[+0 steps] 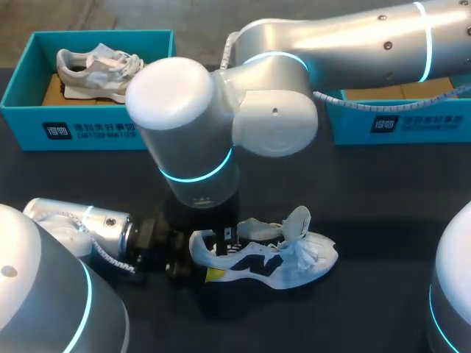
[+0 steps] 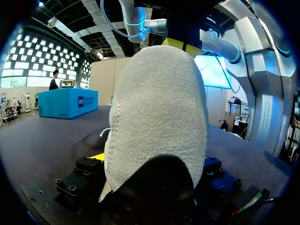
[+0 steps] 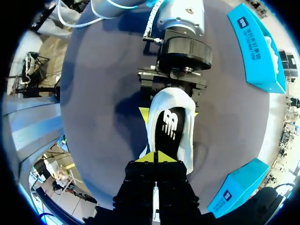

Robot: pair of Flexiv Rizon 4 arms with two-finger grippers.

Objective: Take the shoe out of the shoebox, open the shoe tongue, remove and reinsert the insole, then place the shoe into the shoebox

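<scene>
At the far left of the table (image 1: 383, 191), one blue box (image 1: 88, 132) is sitting with a grey shoe (image 1: 96, 70) inside it. Moving rightward, our left gripper (image 3: 169, 113) is clamping the heel of the white and black shoe (image 1: 283, 265) from both sides, low on the table. This shoe is lying out of any box, with its long axis running across the table, heel toward our left arm and toe pointing right.

Our right gripper (image 3: 157, 157) is hanging straight down over the shoe's opening, just ahead of the heel. Its yellow tips are drawn together at the near end of the black insole (image 3: 171, 124). We are not able to tell whether they are pinching that edge. The tongue (image 1: 298, 219) is standing lifted, further toward the toe.

At the far right a second blue box (image 1: 401, 125) is waiting.

We are counting two boxes, two shoes and one insole. We are judging the right arm better placed for the insole.
</scene>
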